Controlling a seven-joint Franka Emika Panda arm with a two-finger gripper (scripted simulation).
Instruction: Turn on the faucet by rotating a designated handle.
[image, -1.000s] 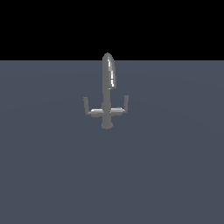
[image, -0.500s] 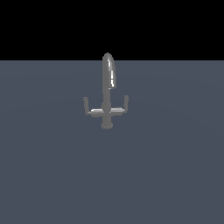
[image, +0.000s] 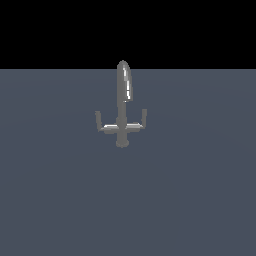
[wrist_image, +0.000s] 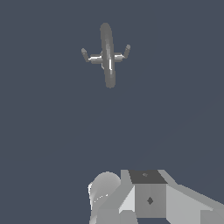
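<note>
The faucet is a small grey metal tap with a tall arched spout and a round base, standing on the grey floor in the middle of the exterior view. Its crossbar ends in two short upturned arms. The handle is the arm on the exterior view's left. The wrist view shows the faucet from above, with the handle beside the spout. Only grey parts of my gripper show at the wrist view's edge, well apart from the faucet. Its fingers are not plain to see. The arm does not show in the exterior view.
A flat grey floor spreads all around the faucet. A black background lies beyond its far edge. No other objects are in view.
</note>
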